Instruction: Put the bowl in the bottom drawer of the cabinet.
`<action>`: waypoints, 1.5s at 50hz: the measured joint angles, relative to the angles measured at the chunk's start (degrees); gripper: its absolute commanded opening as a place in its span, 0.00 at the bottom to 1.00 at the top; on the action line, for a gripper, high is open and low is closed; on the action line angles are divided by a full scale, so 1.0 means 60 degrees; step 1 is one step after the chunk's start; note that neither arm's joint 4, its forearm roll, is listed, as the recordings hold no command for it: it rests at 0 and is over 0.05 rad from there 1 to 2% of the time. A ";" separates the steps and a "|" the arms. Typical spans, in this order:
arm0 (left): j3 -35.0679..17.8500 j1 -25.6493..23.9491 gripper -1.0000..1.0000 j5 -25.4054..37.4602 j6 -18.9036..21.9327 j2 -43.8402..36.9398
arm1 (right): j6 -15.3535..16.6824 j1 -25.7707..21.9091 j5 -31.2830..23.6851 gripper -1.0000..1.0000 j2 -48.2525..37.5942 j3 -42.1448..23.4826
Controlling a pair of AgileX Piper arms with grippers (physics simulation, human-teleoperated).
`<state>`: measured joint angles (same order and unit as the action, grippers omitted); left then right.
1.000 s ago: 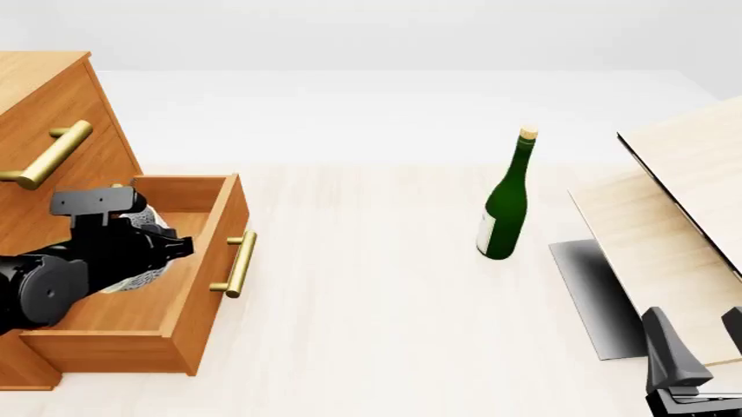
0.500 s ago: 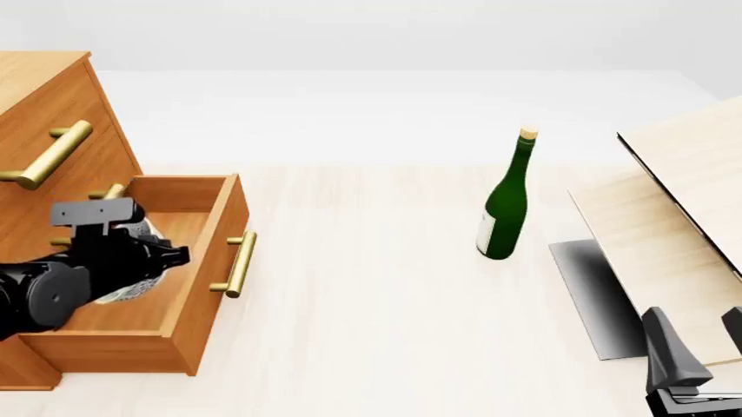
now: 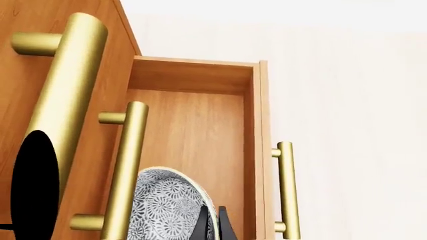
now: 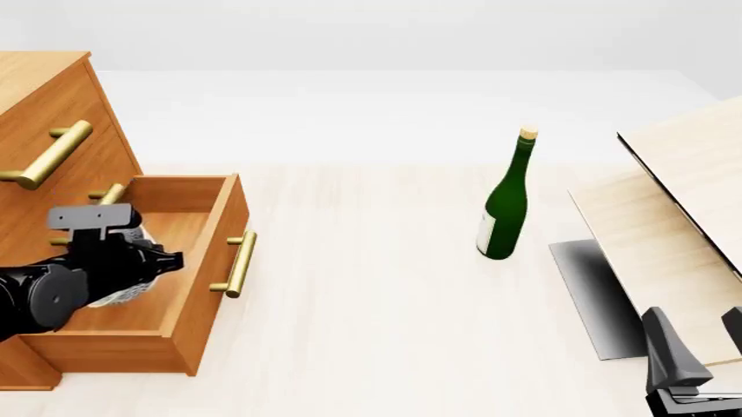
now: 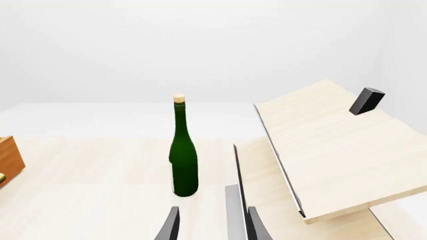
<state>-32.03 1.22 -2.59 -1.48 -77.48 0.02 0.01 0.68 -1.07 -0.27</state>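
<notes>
Here the left gripper [image 4: 145,261] clamps the bowl [image 3: 170,210], tipped on edge, inside the bottom drawer [image 4: 203,261].

No legible text anywhere.

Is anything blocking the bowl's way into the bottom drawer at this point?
Nothing visible does. The bottom drawer is pulled open, and the left claw holds the bowl by its rim over the drawer's bare wooden floor. The upper drawers' brass handles sit beside the bowl, not under it.
</notes>
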 measured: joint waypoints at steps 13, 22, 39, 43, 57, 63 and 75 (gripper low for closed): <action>-0.0015 0.0104 0.00 -0.0119 0.0240 -0.0154 | 0.0000 0.0000 0.0000 1.00 0.0000 0.0000; 0.0003 0.0178 0.00 -0.0206 0.0331 -0.0234 | 0.0000 0.0000 0.0001 1.00 -0.0001 0.0000; 0.0065 0.0175 0.00 -0.0352 0.0255 -0.0305 | 0.0000 0.0000 0.0000 1.00 -0.0001 0.0000; 0.0060 0.0157 1.00 -0.0363 0.0215 -0.0284 | 0.0000 0.0000 0.0000 1.00 0.0000 0.0000; 0.0054 0.0179 1.00 -0.0372 0.0150 -0.0120 | 0.0000 0.0000 0.0000 1.00 -0.0001 0.0000; 0.0068 0.0244 1.00 -0.0387 0.0127 -0.0043 | 0.0000 0.0000 0.0000 1.00 -0.0001 0.0000; 0.0026 0.0099 1.00 -0.0407 0.0008 0.0119 | 0.0000 0.0000 0.0000 1.00 0.0000 0.0000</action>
<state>-31.87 1.82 -5.03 -1.44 -76.76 0.02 0.01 0.68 -1.08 -0.27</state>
